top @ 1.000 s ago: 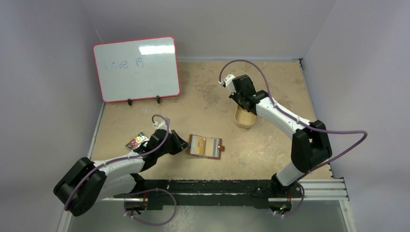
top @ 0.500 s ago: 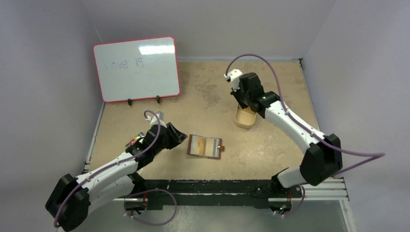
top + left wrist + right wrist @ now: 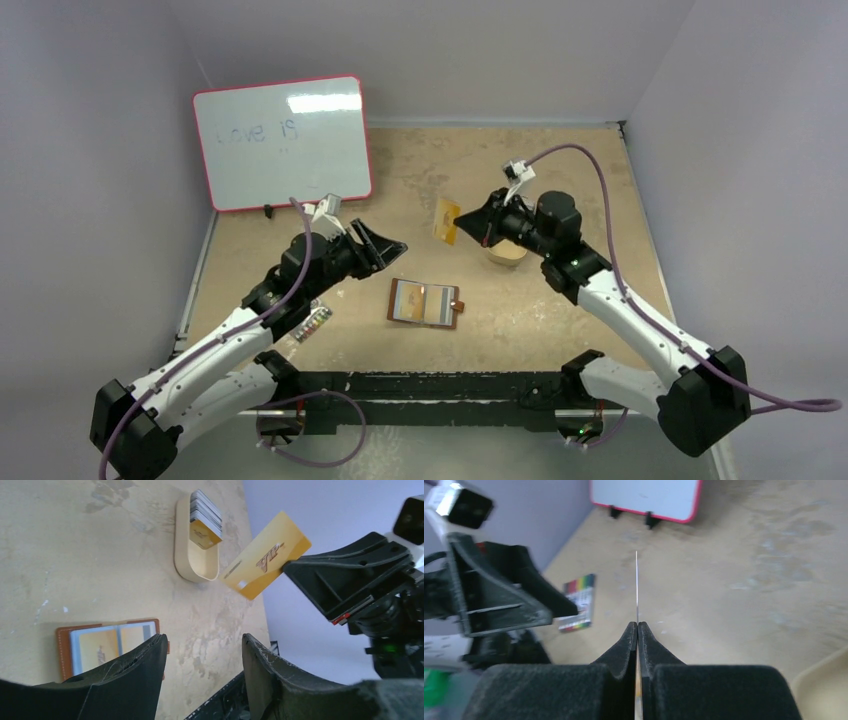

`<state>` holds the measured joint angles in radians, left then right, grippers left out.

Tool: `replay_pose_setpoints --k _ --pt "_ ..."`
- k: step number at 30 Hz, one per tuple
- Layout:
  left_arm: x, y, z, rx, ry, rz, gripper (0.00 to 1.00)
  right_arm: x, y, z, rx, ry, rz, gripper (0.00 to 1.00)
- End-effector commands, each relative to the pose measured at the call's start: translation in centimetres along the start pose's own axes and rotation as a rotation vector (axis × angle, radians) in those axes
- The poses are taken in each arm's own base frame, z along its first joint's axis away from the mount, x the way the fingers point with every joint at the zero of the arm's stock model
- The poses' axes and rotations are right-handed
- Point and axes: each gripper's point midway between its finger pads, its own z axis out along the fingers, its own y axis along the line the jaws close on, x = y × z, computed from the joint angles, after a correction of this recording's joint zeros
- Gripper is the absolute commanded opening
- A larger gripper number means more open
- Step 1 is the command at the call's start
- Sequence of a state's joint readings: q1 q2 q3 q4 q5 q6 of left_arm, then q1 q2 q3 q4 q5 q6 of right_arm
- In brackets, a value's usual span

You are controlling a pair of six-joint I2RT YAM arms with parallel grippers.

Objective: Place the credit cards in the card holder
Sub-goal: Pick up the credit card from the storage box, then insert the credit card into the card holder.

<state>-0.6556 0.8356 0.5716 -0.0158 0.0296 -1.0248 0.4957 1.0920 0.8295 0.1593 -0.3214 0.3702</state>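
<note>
A gold credit card (image 3: 447,220) hangs in the air with my right gripper (image 3: 463,222) shut on its right end. In the left wrist view the gold card (image 3: 265,555) shows its printed face; in the right wrist view this card (image 3: 636,585) is a thin edge-on line rising from the right gripper (image 3: 638,625). My left gripper (image 3: 393,245) is open, raised off the table, a short gap left of the card. Its fingers (image 3: 150,665) hold nothing. The brown card holder (image 3: 425,303) lies open below, with gold cards in its slots (image 3: 107,647). More credit cards (image 3: 205,512) stand stacked in the tin.
The tan oval tin (image 3: 192,565) sits right of centre, partly behind the right gripper (image 3: 507,252). A colour-striped strip (image 3: 312,323) lies under the left arm. A red-framed whiteboard (image 3: 283,142) stands at the back left. Walls close both sides.
The right gripper lifted a gold card out of the tin and swung it left. The left gripper rose away from the card holder toward the card and opened.
</note>
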Motion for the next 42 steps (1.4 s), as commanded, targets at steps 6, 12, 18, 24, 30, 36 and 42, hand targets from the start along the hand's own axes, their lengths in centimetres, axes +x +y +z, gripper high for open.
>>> replay_pose_setpoints --k 6,12,18,24,30,36,42 --pt "-0.7 -7.9 -1.8 0.35 0.033 0.027 0.56 -1.4 10.2 -3.0 -0.515 -0.104 0.249 0.0" --pt "-0.5 -10.0 -2.8 0.471 0.052 0.015 0.54 -0.7 11.9 -3.3 -0.591 -0.065 0.268 0.0" --pt "-0.6 -10.2 -3.2 0.483 0.041 0.019 0.28 0.3 12.3 -2.8 -0.591 -0.025 0.271 0.0" --pt "-0.3 -9.1 -2.8 0.439 0.047 0.029 0.0 1.4 10.2 -1.7 -0.461 0.004 0.258 0.07" --pt "0.5 -4.2 -1.3 0.213 0.052 0.063 0.0 3.2 5.8 -1.1 -0.19 0.028 0.298 0.4" --pt "3.3 0.2 0.5 0.094 0.126 0.023 0.0 9.1 1.7 -0.5 0.035 0.177 0.364 0.5" --pt "6.6 3.3 1.7 0.072 0.201 -0.094 0.0 15.1 -0.7 -0.2 0.203 0.324 0.374 0.53"
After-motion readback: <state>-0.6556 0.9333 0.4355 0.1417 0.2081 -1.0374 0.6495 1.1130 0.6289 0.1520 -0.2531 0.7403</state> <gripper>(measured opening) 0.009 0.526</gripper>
